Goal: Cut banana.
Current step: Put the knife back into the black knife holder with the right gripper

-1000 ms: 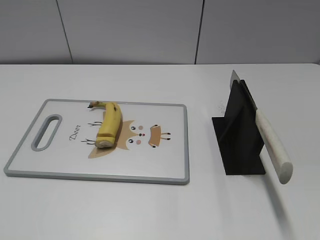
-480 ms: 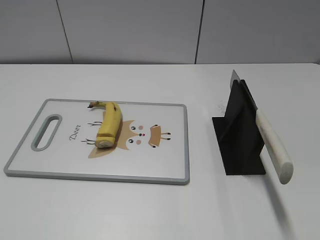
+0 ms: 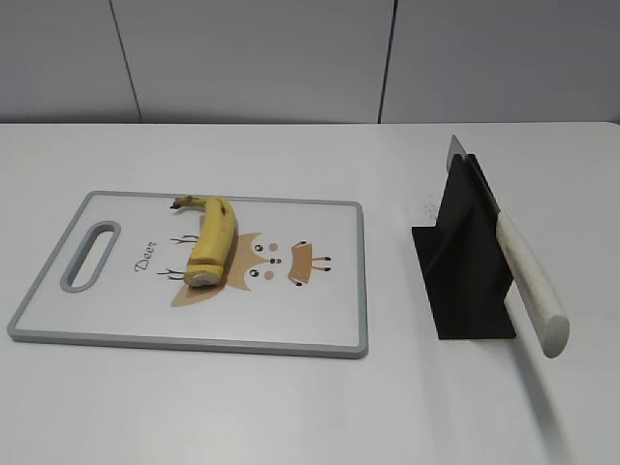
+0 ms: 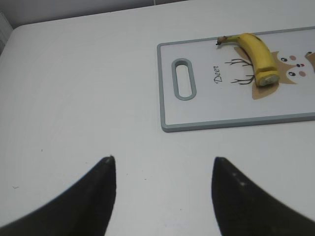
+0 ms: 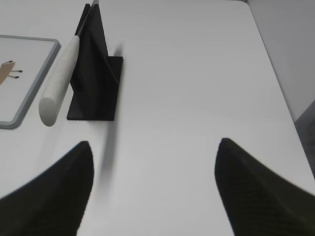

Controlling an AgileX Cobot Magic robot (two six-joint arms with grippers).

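The banana (image 3: 209, 242) lies on the white cutting board (image 3: 291, 310), stem tip at the back, blunt cut end toward the front; it also shows in the left wrist view (image 4: 258, 53). A knife with a pale handle (image 3: 528, 281) rests slanted in a black stand (image 3: 465, 262), handle sticking out toward the front; the right wrist view shows the handle (image 5: 59, 81) and stand (image 5: 96, 73). My left gripper (image 4: 162, 162) is open and empty over bare table, left of the board. My right gripper (image 5: 155, 147) is open and empty, in front and right of the stand. Neither gripper shows in the exterior view.
The cutting board has a grey rim, a handle slot (image 3: 90, 256) at its left end and a cartoon deer print (image 3: 262, 262). The white table (image 3: 291, 407) meets a grey wall at the back. The table's right edge (image 5: 275, 73) shows in the right wrist view.
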